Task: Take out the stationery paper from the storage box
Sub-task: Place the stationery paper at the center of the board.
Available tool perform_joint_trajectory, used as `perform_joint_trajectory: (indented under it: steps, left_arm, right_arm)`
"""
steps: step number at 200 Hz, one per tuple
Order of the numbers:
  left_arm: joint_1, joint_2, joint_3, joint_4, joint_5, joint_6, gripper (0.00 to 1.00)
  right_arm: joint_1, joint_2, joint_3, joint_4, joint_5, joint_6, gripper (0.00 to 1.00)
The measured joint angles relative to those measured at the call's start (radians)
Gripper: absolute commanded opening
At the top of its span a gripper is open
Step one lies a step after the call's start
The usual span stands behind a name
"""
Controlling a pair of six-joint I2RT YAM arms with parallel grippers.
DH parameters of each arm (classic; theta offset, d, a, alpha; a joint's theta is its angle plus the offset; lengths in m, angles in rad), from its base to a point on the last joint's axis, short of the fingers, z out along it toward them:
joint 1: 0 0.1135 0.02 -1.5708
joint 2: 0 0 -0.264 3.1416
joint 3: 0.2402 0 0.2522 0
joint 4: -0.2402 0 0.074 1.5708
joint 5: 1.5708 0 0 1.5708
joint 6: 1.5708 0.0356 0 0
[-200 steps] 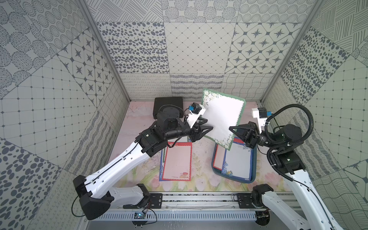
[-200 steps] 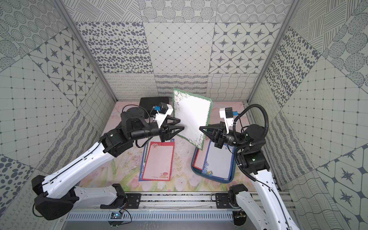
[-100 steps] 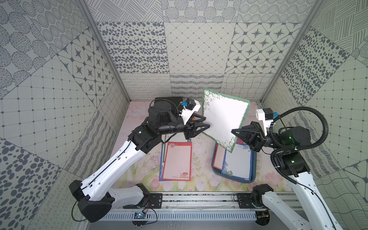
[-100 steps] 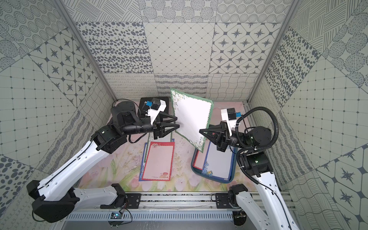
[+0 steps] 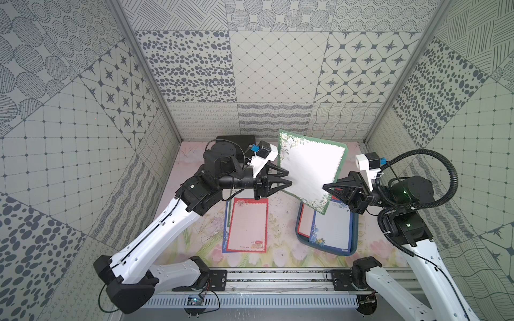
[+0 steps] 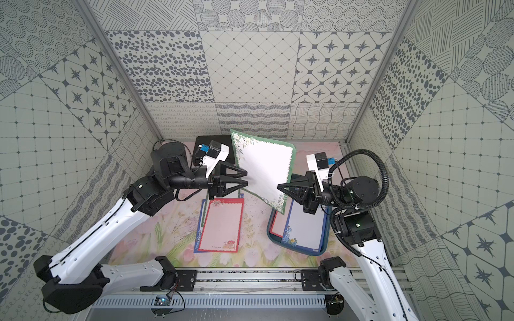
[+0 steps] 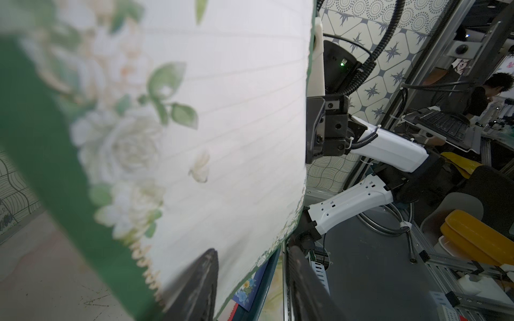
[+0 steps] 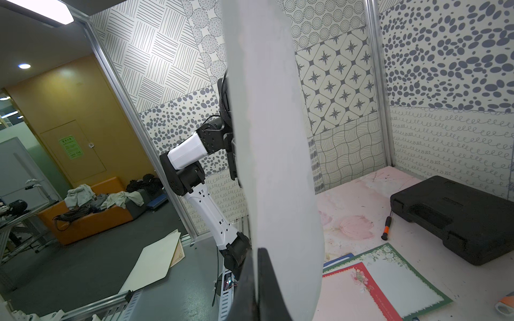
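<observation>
Two pincers are crowding one green-bordered sheet (image 5: 311, 169) of stationery paper. It's hanging in mid-air near the centre of both top views, tilted up on edge, well above the storage box (image 5: 353, 236). The right pincer (image 5: 325, 186) is pinching the lower part of the sheet's right edge, with its fingers pressed together on the paper. In the right wrist view the sheet's plain white back is rising edge-on from those fingertips (image 8: 264, 283).

The left pincer (image 5: 289, 178) is sitting at the opposite edge with its jaws spread and a clear gap between them, so it isn't clamping anything. In the left wrist view one dark finger (image 7: 194, 286) is lying in front of the sheet's blank lower part, below the printed white roses.

The teal box is sitting on the worktop (image 5: 281, 222), lower right of centre, under the right arm. It's holding a blue-bordered sheet (image 5: 332, 230) on top, and a red-edged sheet (image 5: 304, 225) is peeking out along its left side.

Left of the box and apart from it, a small stack is lying flat on the worktop. A red-bordered sheet (image 5: 247, 222) is on top with a blue edge poking out on its left. The right wrist view is also showing a green-framed sheet (image 8: 389, 278) under it.

A black tool case (image 5: 236, 139) is sitting by the back wall behind the left arm. A small orange-handled tool (image 8: 386, 228) is lying just beside it.
</observation>
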Motion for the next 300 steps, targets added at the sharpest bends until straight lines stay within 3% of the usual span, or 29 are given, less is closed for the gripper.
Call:
perform_joint_trajectory:
  steps: [73, 151, 300]
  left_arm:
    - [0.058, -0.103, -0.052, -0.036, -0.026, 0.034, 0.45]
    - [0.119, -0.121, -0.066, -0.05, -0.049, 0.044, 0.45]
    - [0.126, -0.033, -0.044, -0.057, 0.155, 0.014, 0.35]
  right_arm:
    - [0.005, 0.0, 0.011, -0.008, -0.011, -0.008, 0.0]
    - [0.005, 0.0, 0.019, -0.014, -0.019, -0.011, 0.0]
    - [0.011, 0.007, 0.032, 0.006, -0.025, 0.0, 0.0]
